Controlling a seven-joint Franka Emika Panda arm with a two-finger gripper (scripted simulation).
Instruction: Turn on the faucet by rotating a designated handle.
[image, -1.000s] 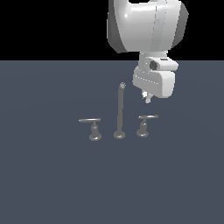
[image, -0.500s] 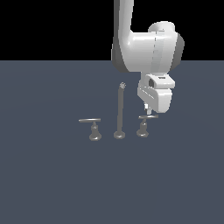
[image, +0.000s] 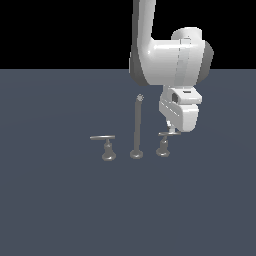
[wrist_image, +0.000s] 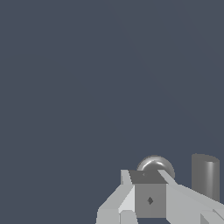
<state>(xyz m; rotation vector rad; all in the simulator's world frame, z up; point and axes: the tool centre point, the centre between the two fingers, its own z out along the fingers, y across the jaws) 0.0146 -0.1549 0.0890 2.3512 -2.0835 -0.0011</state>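
Observation:
The faucet is a small grey metal set on the dark floor. Its tall thin spout (image: 136, 127) stands in the middle, with a low lever on each side. The handle (image: 164, 145), with the shorter, thicker bar, is on the exterior view's right of the spout. My gripper (image: 173, 128) hangs right over the middle of the handle, touching or nearly touching it. The fingers look pressed together and hold nothing. In the wrist view, the gripper (wrist_image: 148, 183) partly covers the handle's round top (wrist_image: 155, 163). A grey cylinder (wrist_image: 205, 176), seemingly the spout, stands beside it.
The twin lever (image: 104, 144), with the longer, thinner bar, stands on the exterior view's left of the spout. The big white arm (image: 170, 62) reaches down from above, behind the faucet. The flat dark grey floor (image: 60, 200) spreads all around.
The arm has come down and swung in. The gripper has dropped from a little below the spout's top to the level of the right-hand handle's bar.

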